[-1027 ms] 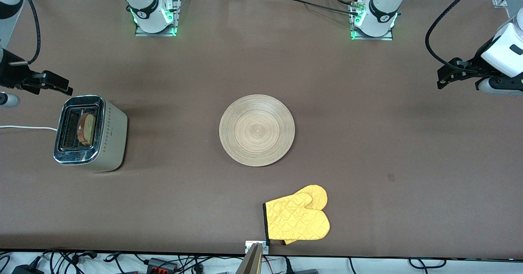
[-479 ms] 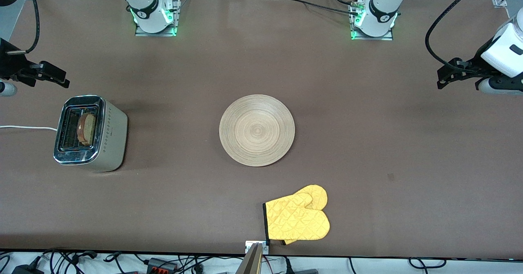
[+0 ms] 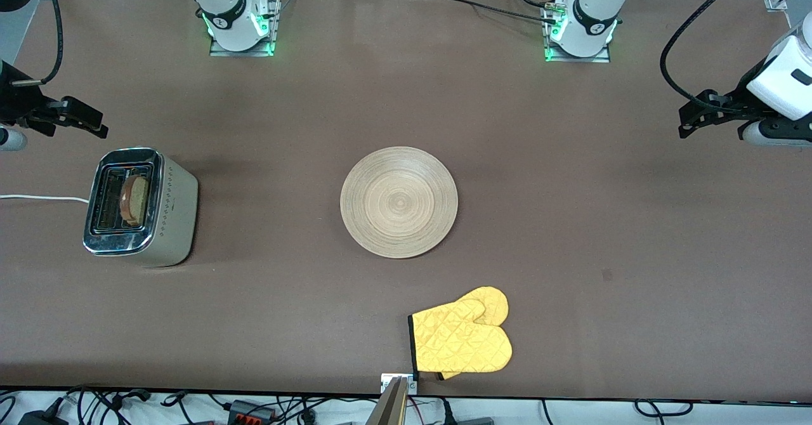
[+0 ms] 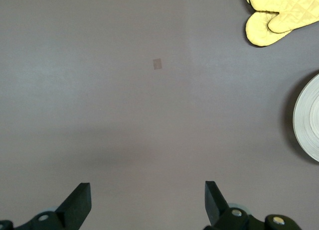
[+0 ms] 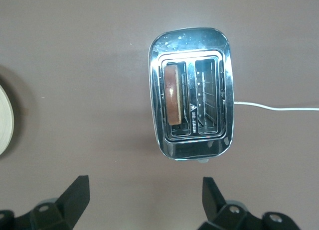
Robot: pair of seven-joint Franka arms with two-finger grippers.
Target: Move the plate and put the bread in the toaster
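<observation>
You see two white arms, black joint bands, green lights at grey base plates. Left gripper (image 3: 691, 117): black, angular, wedge fingertips (image 4: 79, 202), silver screws; thick black cable loops above white wrist. Right gripper (image 3: 89, 122): same black build, black cable.

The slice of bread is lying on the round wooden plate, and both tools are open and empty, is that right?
Not quite. The tan bread slice stands in a slot of the chrome toaster, as the right wrist view shows; the round light-wood plate is bare. Both tools are open and empty.
</observation>
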